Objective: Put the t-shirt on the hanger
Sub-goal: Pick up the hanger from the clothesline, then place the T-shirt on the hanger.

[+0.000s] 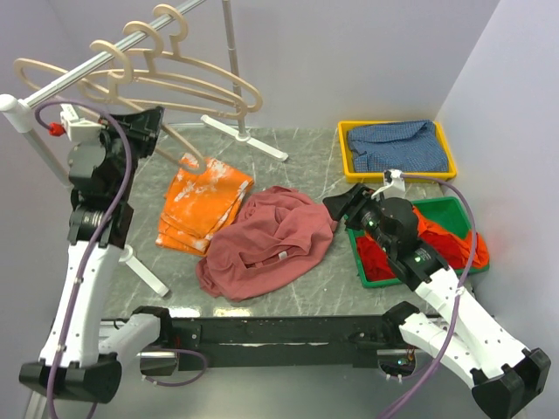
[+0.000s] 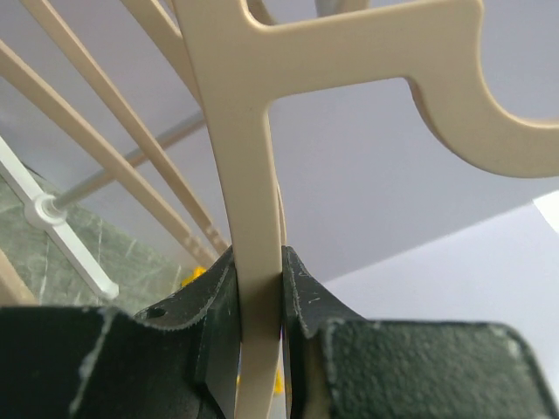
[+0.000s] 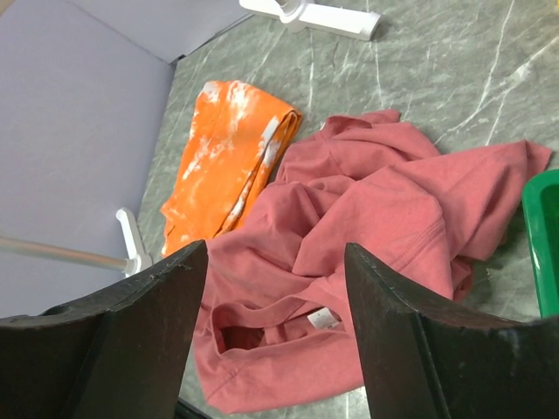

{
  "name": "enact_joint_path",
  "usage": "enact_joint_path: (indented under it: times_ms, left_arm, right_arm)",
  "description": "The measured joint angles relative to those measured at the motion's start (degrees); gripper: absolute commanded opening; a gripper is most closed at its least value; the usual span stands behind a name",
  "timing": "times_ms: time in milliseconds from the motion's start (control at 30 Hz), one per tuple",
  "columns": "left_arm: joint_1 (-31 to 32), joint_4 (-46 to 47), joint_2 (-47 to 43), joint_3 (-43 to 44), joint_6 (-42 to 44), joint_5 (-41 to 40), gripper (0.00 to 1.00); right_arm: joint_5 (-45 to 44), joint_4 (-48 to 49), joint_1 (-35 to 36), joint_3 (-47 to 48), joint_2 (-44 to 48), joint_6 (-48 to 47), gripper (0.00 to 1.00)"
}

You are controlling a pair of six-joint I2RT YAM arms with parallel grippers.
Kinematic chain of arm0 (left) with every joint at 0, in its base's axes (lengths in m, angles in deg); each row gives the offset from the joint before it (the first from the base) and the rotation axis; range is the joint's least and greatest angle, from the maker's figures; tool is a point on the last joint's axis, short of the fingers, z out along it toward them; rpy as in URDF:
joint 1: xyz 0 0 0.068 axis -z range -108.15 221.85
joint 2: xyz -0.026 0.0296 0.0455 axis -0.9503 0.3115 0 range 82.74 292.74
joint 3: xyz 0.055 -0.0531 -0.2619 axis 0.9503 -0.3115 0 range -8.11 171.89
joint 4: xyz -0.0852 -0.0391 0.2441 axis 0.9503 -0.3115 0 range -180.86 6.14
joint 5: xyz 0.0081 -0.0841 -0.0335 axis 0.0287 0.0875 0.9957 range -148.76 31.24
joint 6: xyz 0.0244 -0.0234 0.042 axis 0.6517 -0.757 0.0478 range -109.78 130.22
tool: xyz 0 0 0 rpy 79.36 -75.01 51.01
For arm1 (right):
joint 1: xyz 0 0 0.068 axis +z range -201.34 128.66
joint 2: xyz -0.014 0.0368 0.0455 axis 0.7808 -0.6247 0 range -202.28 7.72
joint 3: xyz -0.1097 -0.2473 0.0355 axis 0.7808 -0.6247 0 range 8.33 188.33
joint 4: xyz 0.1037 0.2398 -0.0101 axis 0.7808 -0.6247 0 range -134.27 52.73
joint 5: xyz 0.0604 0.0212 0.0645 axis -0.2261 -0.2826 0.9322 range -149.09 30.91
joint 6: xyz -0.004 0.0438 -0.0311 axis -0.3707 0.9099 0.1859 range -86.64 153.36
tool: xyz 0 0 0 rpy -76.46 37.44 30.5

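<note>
The large, soft dusty-rose fabric t-shirt [image 1: 266,244] is lying in a crumpled heap in the middle of the grey marbled worktop [image 1: 297,166], just beside the folded orange cloth with white marks [image 1: 203,205]. Its collar and small white neck tag [image 3: 321,319] are facing up on the near side. The shirt is looking light and limp, so it will likely sag and bunch wherever it is lifted. The collar band by the tag, or a shoulder seam, seems the soundest place to take hold, since the hanger has to go in through that neck opening. The pale beige, flat-cut hanger [image 2: 253,175] is looking stiff and smooth, and is sitting up at the metal rail [image 1: 96,61] with two others like it. The left pincer [image 2: 259,297] is pinching that hanger's flat strip between both jaws. The right pincer [image 3: 275,253] is hovering over the shirt's right side with its jaws spread wide, holding and touching nothing.
</note>
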Motion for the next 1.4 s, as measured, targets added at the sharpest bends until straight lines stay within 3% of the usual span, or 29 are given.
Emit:
enact_joint_path:
  times_ms: [200, 333, 533, 767, 933, 1167, 1400]
  left_arm:
    - [0.0, -2.4, -6.4, -6.1, 0.3, 5.9, 0.11]
    - [0.0, -5.5, -9.0, -9.1, 0.7, 10.5, 0.01]
    - [0.0, -11.5, -12.8, -12.3, 3.4, 18.4, 0.01]
    - [0.2, -18.4, -16.0, -17.2, 8.9, 32.3, 0.01]
    - [5.9, -23.1, -17.8, -20.7, 14.8, 42.1, 0.01]
    - [12.2, -23.1, -21.6, -29.6, 16.3, 57.6, 0.01]
    - [16.7, -14.9, -23.4, -36.4, 9.6, 68.5, 0.01]
  right_arm:
    - [-0.3, -0.8, 0.0, 0.7, -1.1, -1.4, 0.73]
    - [-0.3, -1.4, 0.0, 0.8, -1.7, -2.5, 0.73]
    - [-1.0, -2.3, 2.0, 0.8, -2.7, -3.3, 0.73]
    - [-8.3, -2.8, 13.4, 0.8, -5.3, -4.4, 0.73]
    - [-15.4, -2.9, 22.1, -0.5, -7.3, -4.8, 0.72]
    - [-26.6, -5.2, 32.9, -6.9, -8.6, -0.2, 0.70]
    - [-33.9, -3.2, 35.0, -14.0, -11.7, 4.3, 0.64]
